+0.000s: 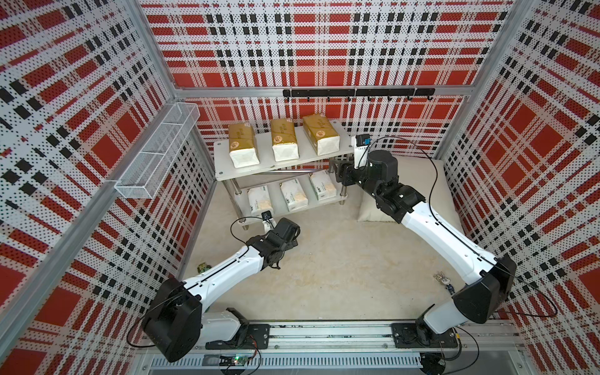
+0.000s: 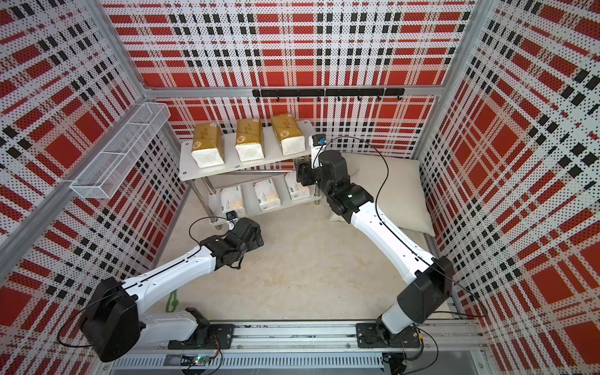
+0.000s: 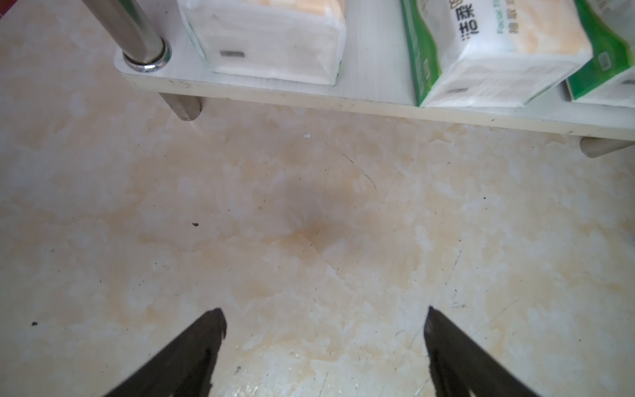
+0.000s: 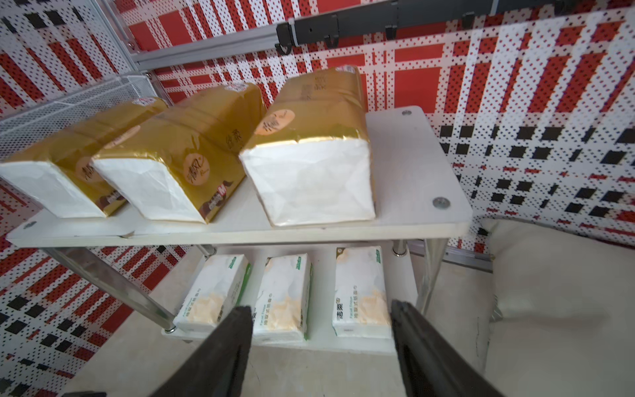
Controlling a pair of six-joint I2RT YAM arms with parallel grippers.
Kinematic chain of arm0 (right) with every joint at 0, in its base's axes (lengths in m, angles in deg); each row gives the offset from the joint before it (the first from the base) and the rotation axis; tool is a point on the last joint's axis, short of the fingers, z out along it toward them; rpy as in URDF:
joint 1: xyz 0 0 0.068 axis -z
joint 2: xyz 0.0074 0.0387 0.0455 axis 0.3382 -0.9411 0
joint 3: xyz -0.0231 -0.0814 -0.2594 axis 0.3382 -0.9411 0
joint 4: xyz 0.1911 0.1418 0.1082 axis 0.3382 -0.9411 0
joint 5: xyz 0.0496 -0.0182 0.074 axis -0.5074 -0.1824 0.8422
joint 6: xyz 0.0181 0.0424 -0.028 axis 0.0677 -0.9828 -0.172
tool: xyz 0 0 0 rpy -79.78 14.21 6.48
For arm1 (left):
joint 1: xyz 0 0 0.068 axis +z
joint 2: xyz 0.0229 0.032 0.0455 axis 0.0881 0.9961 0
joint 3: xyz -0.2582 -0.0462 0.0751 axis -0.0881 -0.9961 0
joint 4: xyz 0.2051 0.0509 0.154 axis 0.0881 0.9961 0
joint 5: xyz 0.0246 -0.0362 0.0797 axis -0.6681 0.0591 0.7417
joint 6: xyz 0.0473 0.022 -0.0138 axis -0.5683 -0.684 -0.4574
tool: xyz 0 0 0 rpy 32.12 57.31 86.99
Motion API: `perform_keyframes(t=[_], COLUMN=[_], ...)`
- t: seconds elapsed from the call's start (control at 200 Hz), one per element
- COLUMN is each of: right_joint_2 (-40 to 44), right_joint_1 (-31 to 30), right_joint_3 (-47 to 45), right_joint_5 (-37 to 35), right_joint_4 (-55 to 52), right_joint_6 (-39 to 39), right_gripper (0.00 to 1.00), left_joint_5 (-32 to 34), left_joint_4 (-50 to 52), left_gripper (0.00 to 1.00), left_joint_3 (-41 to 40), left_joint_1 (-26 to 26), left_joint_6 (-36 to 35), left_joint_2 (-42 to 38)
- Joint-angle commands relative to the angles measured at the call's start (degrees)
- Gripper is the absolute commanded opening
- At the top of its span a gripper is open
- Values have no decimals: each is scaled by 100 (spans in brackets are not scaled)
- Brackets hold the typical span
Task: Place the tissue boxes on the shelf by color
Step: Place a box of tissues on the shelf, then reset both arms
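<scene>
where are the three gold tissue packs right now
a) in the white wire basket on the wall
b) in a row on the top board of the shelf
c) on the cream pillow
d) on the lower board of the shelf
b: the three gold tissue packs sit side by side on the top board of the shelf, while the white tissue packs lie on the lower board beneath them.

1. Your left gripper (image 3: 324,330) points down, jaws spread wide and empty, at the lower middle of its wrist view.
2. Your right gripper (image 4: 321,321) reaches forward, jaws parted, gripping nothing.
</scene>
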Motion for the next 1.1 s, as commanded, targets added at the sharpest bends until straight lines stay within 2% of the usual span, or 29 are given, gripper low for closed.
perform_keyframes(t=[0.0, 0.451, 0.666, 0.897, 1.097], right_joint_2=[285, 669, 616, 528, 537], right_joint_1=[73, 229, 235, 237, 242], right_joint_3=[-451, -1759, -1872, -1802, -1858], right_joint_5=[-284, -285, -193, -159, -186], right_joint_4=[-255, -227, -169, -138, -120], right_joint_6=[61, -185, -293, -314, -330], right_gripper=[73, 73, 73, 73, 73], left_joint_5=[162, 70, -123, -261, -409], left_joint_4=[-113, -429, -627, -747, -851], left_gripper=[95, 94, 86, 66, 57], left_joint_3=[269, 799, 1395, 2018, 2208], left_joint_1=[-71, -183, -182, -109, -428], left_joint_6=[90, 87, -126, -321, -298], left_joint_2=[93, 745, 1315, 2085, 2344])
